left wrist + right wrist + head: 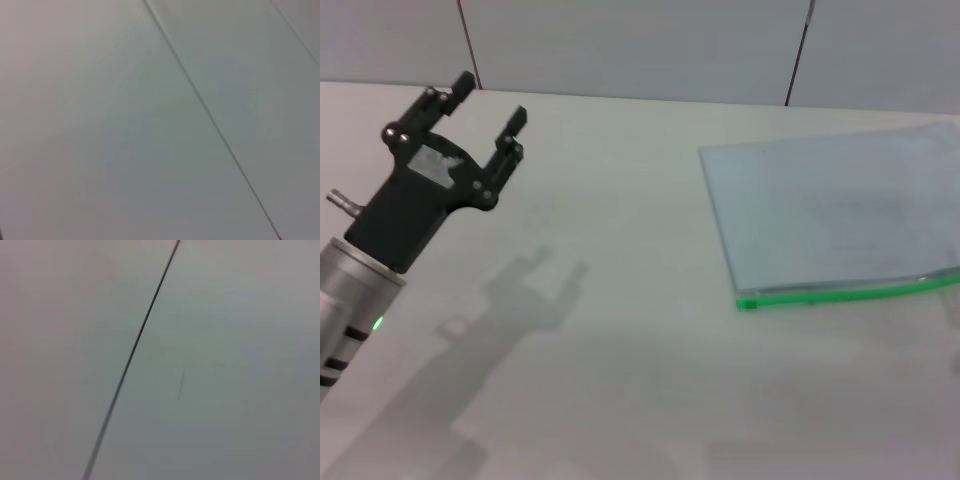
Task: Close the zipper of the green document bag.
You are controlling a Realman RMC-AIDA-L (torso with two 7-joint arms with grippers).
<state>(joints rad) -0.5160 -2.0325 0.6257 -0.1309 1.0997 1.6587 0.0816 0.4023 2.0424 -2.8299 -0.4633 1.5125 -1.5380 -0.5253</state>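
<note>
The green document bag point(835, 215) lies flat on the right side of the table in the head view, a pale blue-grey translucent pouch running off the right edge. Its zipper point(850, 293) is the bright green strip along the near long edge; I cannot make out a slider on it. My left gripper point(490, 110) hangs above the table at the far left, well away from the bag, its black fingers point(512, 130) spread open with nothing between them. The right gripper is out of view. Both wrist views show only blank grey panels.
The white table point(620, 350) spreads between the left arm and the bag, with the arm's shadow on it. A grey panelled wall point(640, 45) rises behind the far table edge.
</note>
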